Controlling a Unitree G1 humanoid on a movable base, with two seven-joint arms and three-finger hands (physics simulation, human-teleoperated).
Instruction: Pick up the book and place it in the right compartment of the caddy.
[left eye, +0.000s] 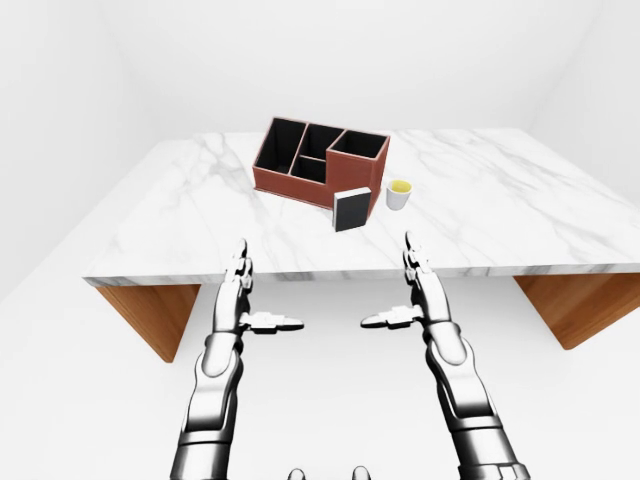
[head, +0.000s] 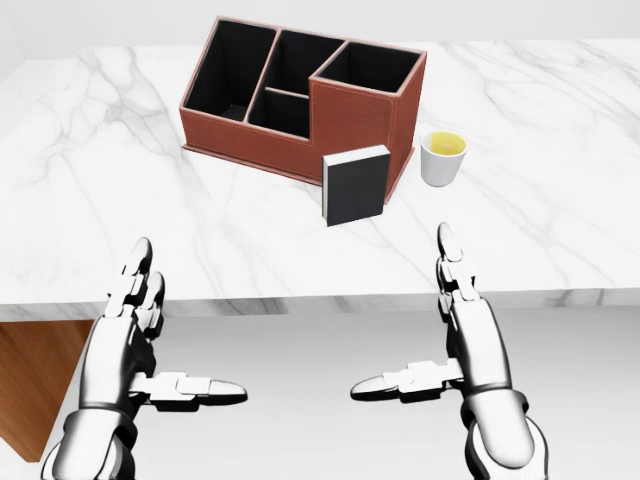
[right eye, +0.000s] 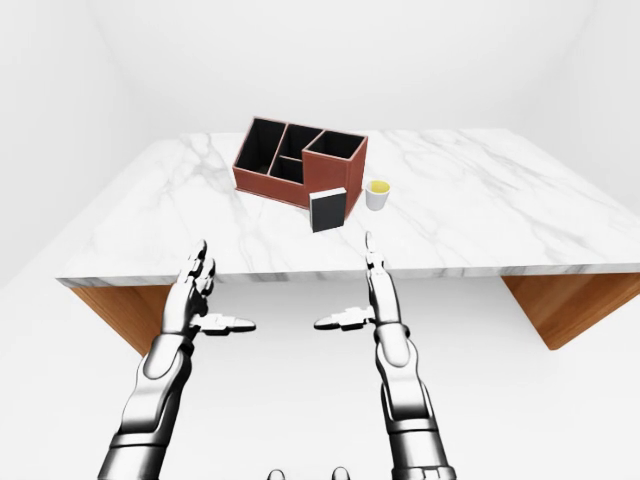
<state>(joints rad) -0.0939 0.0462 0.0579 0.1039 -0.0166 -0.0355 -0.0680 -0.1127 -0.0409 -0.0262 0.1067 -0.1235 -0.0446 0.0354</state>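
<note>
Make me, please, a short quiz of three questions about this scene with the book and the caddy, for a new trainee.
1. True or false: the book already sits inside the caddy.
2. What stands to the right of the caddy in the head view? A) a bowl B) a white cup C) a bottle
3. Fill in: the left hand and the right hand are both ____, holding nothing.

Key
1. False: it stands upright on the marble table, against the caddy's outer wall.
2. B, the cup has yellow inside.
3. Open, both with fingertips past the table's near edge.
</note>
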